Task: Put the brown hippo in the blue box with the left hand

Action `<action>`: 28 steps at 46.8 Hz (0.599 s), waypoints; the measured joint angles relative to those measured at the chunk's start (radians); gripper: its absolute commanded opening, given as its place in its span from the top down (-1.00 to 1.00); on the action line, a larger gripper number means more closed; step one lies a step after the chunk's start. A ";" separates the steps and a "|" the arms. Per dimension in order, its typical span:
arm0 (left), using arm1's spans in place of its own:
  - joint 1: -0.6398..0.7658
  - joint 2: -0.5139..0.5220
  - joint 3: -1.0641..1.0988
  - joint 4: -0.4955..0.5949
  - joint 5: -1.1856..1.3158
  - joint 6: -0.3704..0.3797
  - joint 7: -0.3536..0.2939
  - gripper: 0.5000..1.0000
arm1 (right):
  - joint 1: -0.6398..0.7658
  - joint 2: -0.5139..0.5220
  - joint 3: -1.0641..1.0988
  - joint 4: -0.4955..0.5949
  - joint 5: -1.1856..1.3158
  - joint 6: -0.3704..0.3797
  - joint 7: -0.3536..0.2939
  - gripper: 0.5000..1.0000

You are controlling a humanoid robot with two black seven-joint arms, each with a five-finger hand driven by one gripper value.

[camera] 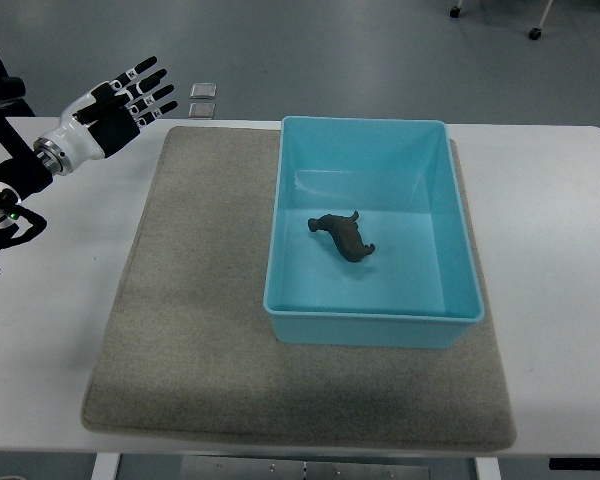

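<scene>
Grey mat (pixel 180 330) cushions the white table (pixel 550 250) under the blue box (pixel 375 325). Inside lies 1 brown hippo (pixel 343 237), apparently delivered. Left hand (pixel 120 105), fingers spread and empty, hovers well apart at the table's far-left corner.

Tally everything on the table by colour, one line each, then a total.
Brown: 1, the hippo
Blue: 1, the box
Grey: 1, the mat
Total: 3
</scene>
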 measured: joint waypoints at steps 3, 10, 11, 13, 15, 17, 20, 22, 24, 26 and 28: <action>-0.001 0.000 0.000 0.000 0.000 0.000 0.000 -1.00 | 0.000 0.000 0.000 0.000 0.000 0.000 0.000 -0.74; -0.001 0.000 0.001 0.000 0.000 0.000 0.000 -1.00 | 0.000 0.000 0.000 0.000 0.000 0.000 0.000 -0.74; -0.001 0.000 0.001 0.000 0.000 0.000 0.000 -1.00 | 0.000 0.000 0.000 0.000 0.000 0.000 0.000 -0.74; -0.001 0.000 0.001 0.000 0.000 0.000 0.000 -1.00 | 0.000 0.000 0.000 0.000 0.000 0.000 0.000 -0.74; -0.001 0.000 0.001 0.000 0.001 0.000 0.000 -1.00 | 0.000 0.000 0.000 0.000 0.000 0.000 0.000 -0.74; -0.001 0.000 0.001 0.000 0.001 0.000 0.000 -1.00 | 0.000 0.000 0.000 0.000 0.000 0.000 0.000 -0.74; 0.000 -0.002 0.001 0.000 0.001 0.000 0.000 -1.00 | 0.000 0.000 0.000 0.000 0.000 0.000 0.000 -0.74; 0.000 -0.006 0.002 0.000 0.002 0.000 0.000 -1.00 | 0.000 0.000 0.000 0.000 0.000 0.000 0.000 -0.74; 0.000 -0.008 0.003 0.000 0.002 0.000 0.000 -1.00 | 0.000 0.000 0.000 0.000 0.000 0.000 0.000 -0.74; 0.000 -0.009 0.003 0.000 0.002 0.000 0.000 -1.00 | 0.000 0.000 0.000 0.000 0.000 0.000 0.000 -0.74; 0.000 -0.009 0.003 0.000 0.002 0.000 0.001 -1.00 | 0.000 0.000 0.000 0.000 0.000 0.000 0.000 -0.74</action>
